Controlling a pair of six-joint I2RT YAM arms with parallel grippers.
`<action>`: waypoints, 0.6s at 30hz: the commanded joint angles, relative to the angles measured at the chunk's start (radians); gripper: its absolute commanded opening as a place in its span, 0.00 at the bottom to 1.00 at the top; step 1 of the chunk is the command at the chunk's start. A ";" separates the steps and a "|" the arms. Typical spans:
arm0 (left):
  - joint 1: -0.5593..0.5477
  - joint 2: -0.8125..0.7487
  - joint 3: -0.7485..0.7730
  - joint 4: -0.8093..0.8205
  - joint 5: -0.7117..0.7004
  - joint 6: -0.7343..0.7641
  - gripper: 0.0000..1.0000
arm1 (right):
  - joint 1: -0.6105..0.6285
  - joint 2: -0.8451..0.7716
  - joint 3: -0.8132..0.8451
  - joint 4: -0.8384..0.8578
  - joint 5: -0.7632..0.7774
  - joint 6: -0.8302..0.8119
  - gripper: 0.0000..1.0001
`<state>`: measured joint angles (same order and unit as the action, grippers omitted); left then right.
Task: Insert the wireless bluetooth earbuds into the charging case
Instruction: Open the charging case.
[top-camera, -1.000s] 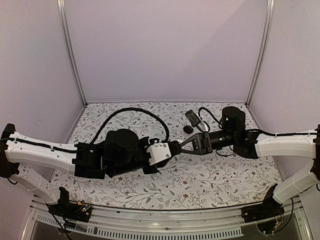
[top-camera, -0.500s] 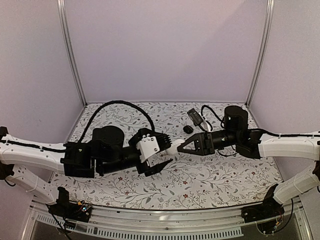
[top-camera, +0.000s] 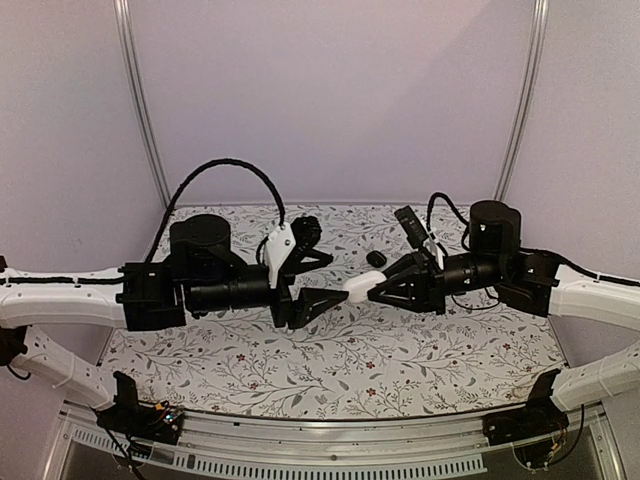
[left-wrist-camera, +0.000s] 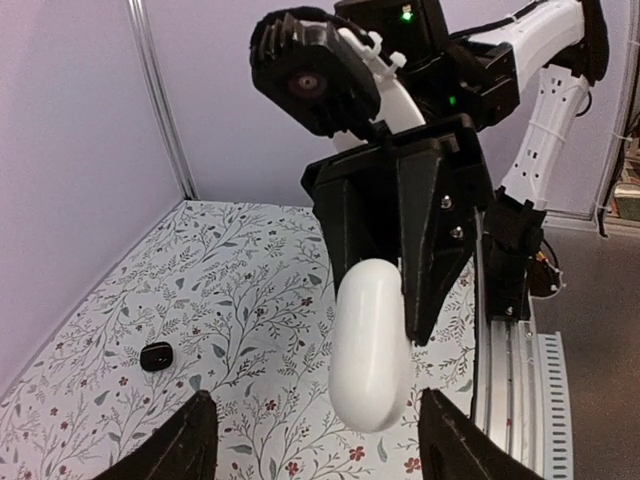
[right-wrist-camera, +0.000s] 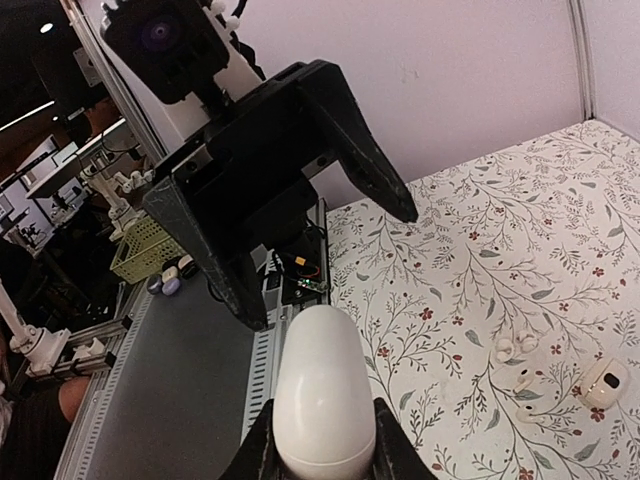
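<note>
My right gripper (top-camera: 382, 287) is shut on a white, closed, pebble-shaped charging case (top-camera: 360, 288), held in the air above the middle of the table. The right wrist view shows the case (right-wrist-camera: 320, 395) sticking out between the gripper's (right-wrist-camera: 320, 442) two fingers. My left gripper (top-camera: 338, 277) faces the case's free end, open, its fingertips (left-wrist-camera: 190, 440) wide on both sides of the case (left-wrist-camera: 370, 345) without touching it. Two tiny white earbuds (right-wrist-camera: 510, 347) (right-wrist-camera: 522, 381) lie on the floral table. I cannot make them out in the top view.
A small black rounded object (top-camera: 376, 258) lies on the table behind the grippers and also shows in the left wrist view (left-wrist-camera: 156, 356). A small white object (right-wrist-camera: 603, 380) sits beside the earbuds. The metal rail (top-camera: 300, 440) runs along the near edge.
My left gripper opened off the case, turned its wrist and moved upward. The right gripper, still gripping the case, rose and shifted slightly right.
</note>
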<state>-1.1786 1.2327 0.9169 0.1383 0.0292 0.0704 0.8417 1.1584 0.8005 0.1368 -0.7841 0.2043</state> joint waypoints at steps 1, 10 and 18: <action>0.011 0.041 0.043 0.005 0.080 -0.063 0.67 | 0.025 -0.015 0.048 -0.087 0.060 -0.117 0.00; 0.034 0.078 0.063 0.009 0.076 -0.093 0.61 | 0.058 -0.019 0.049 -0.101 0.083 -0.166 0.00; 0.082 0.059 0.048 0.017 0.063 -0.131 0.57 | 0.070 -0.019 0.046 -0.107 0.072 -0.189 0.00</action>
<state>-1.1400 1.3094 0.9512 0.1375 0.1181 -0.0288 0.8925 1.1519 0.8268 0.0448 -0.6888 0.0437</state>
